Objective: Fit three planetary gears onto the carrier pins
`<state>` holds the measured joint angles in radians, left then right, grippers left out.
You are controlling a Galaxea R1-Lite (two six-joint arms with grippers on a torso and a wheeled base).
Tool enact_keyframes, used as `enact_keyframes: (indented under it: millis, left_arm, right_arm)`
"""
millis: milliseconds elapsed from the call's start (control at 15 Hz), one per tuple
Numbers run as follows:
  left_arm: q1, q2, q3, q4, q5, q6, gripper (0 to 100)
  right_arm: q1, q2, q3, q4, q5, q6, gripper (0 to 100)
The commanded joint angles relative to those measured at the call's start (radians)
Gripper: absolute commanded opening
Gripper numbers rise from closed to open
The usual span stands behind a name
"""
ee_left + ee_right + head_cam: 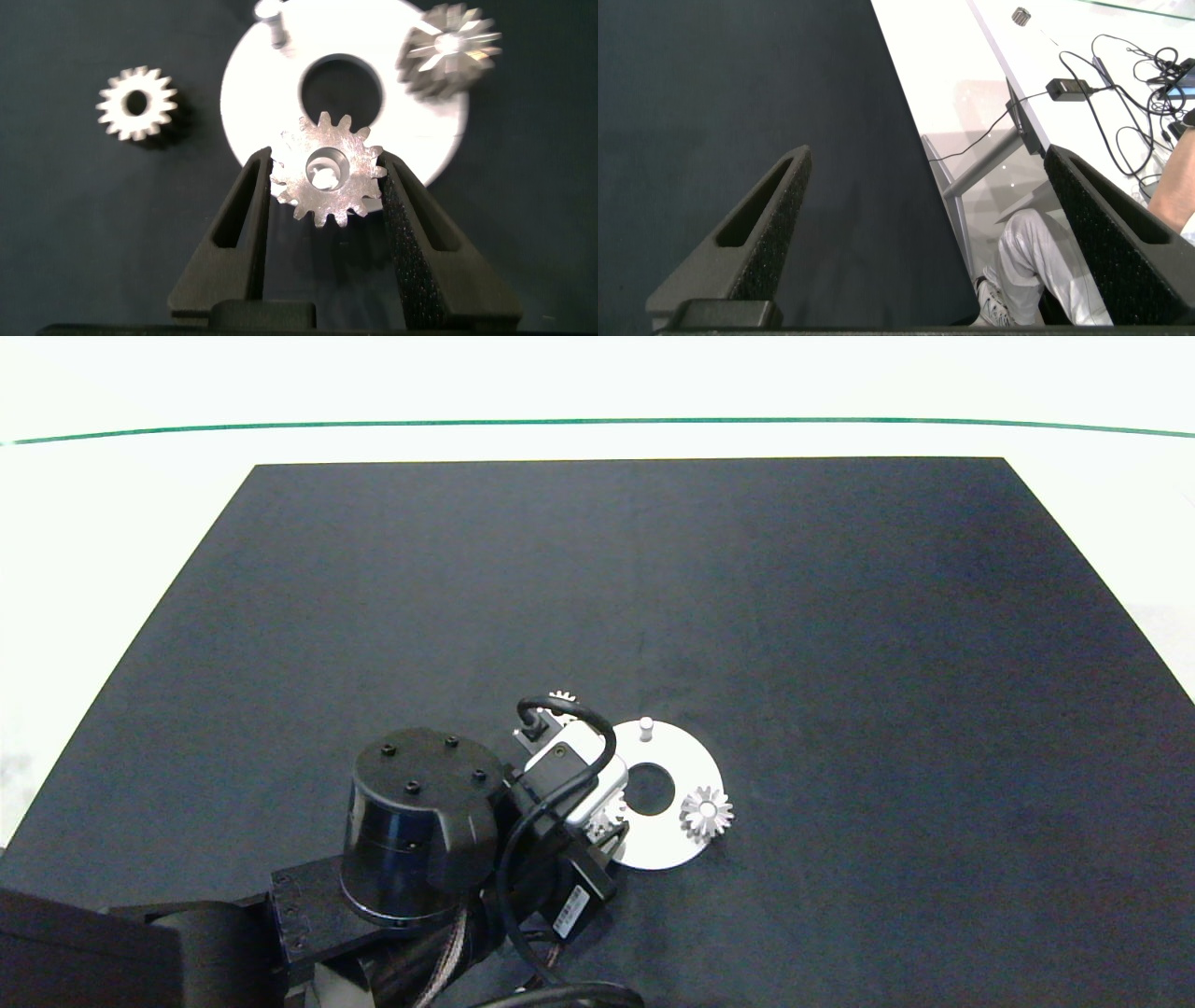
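The left gripper pinches a planetary gear over the carrier disc's near-left pin, visible through the bore. Best to keep it level and lower straight. One gear sits seated right; another lies left. The right gripper hangs spread, off the table.

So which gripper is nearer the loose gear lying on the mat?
Left. The left gripper holds a gear over the disc, beside the loose gear. The right gripper hangs open past the mat's edge.

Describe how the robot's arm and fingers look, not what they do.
The left arm is dark, with a round black joint housing, a silver wrist block, looping black cables and a small white label. Both the left gripper and right gripper have dark, tapered, slotted fingers with rough pads.
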<state>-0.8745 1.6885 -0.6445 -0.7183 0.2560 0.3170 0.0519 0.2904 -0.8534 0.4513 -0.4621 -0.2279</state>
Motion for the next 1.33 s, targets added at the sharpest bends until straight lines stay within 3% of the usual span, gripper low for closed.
enact_keyframes:
  millis: [67, 1333]
  left_arm:
    - [0.011, 0.000, 0.002, -0.004, 0.002, 0.005, 10]
    - [0.003, 0.039, 0.009, -0.039, 0.000, -0.007, 10]
  right_arm:
    - [0.000, 0.003, -0.013, 0.003, -0.003, -0.002, 100]
    - [-0.001, 0.006, -0.033, 0.004, -0.003, -0.002, 100]
